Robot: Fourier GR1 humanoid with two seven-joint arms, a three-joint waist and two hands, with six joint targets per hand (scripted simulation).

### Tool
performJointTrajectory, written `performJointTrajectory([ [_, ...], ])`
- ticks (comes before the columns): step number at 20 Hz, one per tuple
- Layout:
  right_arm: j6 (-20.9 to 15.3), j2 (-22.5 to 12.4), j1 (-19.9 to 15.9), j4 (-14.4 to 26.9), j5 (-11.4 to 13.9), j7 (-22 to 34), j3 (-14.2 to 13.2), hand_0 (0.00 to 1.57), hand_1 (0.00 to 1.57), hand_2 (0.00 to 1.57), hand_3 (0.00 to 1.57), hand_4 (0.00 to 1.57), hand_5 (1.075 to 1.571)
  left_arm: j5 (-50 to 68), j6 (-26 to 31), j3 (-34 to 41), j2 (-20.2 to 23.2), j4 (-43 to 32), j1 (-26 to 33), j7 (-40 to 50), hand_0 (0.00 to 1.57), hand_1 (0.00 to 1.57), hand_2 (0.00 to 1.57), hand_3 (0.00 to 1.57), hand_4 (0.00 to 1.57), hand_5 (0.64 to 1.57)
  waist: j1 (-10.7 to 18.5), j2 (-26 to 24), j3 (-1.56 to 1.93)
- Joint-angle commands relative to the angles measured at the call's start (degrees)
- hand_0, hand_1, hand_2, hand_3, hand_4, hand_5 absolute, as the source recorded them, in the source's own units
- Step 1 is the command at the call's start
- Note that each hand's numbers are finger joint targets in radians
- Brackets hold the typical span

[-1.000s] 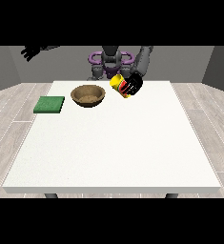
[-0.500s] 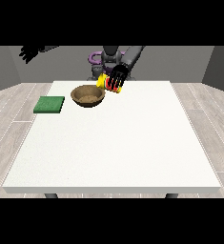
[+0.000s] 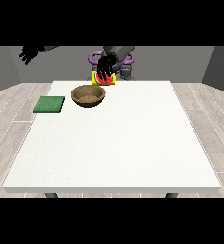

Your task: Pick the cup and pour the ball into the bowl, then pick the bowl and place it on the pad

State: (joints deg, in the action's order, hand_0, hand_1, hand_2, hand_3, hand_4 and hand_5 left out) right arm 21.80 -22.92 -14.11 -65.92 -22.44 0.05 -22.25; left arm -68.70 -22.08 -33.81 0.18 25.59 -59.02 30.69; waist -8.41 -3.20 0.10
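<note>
A yellow cup (image 3: 104,79) with red on it hangs tipped just above the far right rim of the brown wooden bowl (image 3: 88,95). The hand at the view's right (image 3: 105,67) is curled round the cup and covers part of it. The ball does not show. The bowl rests on the white table (image 3: 118,138) near its far left part. A green square pad (image 3: 49,104) lies flat to the bowl's left, close to the table's left edge. The hand at the view's left (image 3: 29,53) is raised high and wide of the table, fingers spread, holding nothing.
The robot's torso (image 3: 117,59) stands behind the far edge of the table. Grey plank floor surrounds the table on all sides.
The hand at the view's right has carried the cup leftward from beside the bowl to over its far right rim, tipping it further. The bowl, the pad and the other hand have stayed put.
</note>
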Motion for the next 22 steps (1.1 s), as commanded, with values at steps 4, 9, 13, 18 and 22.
performJointTrajectory([
  [4, -0.5, 1.8, -3.0, 3.9, 2.0, -2.1, 1.9, 0.00, 0.00, 0.00, 0.33, 0.69, 1.553, -4.6, 15.1, -10.0, -0.2, 7.6, -0.1, 7.4, 0.41, 0.41, 1.34, 1.55, 1.02, 1.571, -1.6, 0.0, -0.04],
  [9, -3.0, 3.1, 0.9, 2.8, 3.8, -2.9, 2.3, 0.00, 0.00, 0.00, 0.27, 0.69, 1.548, -5.6, 20.2, -11.3, -0.2, 11.7, 4.2, 2.9, 0.17, 0.17, 1.19, 1.57, 1.13, 1.570, 0.8, -3.9, -0.09],
  [13, -3.1, 3.5, -0.5, 2.1, 3.2, -2.1, 2.8, 0.00, 0.00, 0.00, 0.18, 0.74, 1.553, -5.9, 20.2, -6.7, -0.1, 14.2, 0.9, 3.8, 0.00, 0.00, 1.10, 1.54, 1.11, 1.571, 1.9, -1.7, -0.10],
  [18, -3.5, 2.0, 2.7, 1.4, 2.4, -1.0, 0.9, 0.00, 0.00, 0.00, 0.18, 0.74, 1.553, 8.5, 5.1, 5.9, 6.8, 21.5, 9.5, -3.2, 1.04, 1.04, 1.57, 1.44, 1.27, 1.567, 5.1, -4.4, -0.34],
  [22, -6.2, 2.9, 3.5, 1.1, 3.4, 0.1, 1.0, 0.00, 0.00, 0.00, 0.13, 0.78, 1.559, 24.0, 3.2, 19.9, 8.9, 28.1, 10.2, -8.9, 0.64, 0.64, 0.94, 0.67, 1.28, 1.545, 8.6, -6.5, -0.75],
])
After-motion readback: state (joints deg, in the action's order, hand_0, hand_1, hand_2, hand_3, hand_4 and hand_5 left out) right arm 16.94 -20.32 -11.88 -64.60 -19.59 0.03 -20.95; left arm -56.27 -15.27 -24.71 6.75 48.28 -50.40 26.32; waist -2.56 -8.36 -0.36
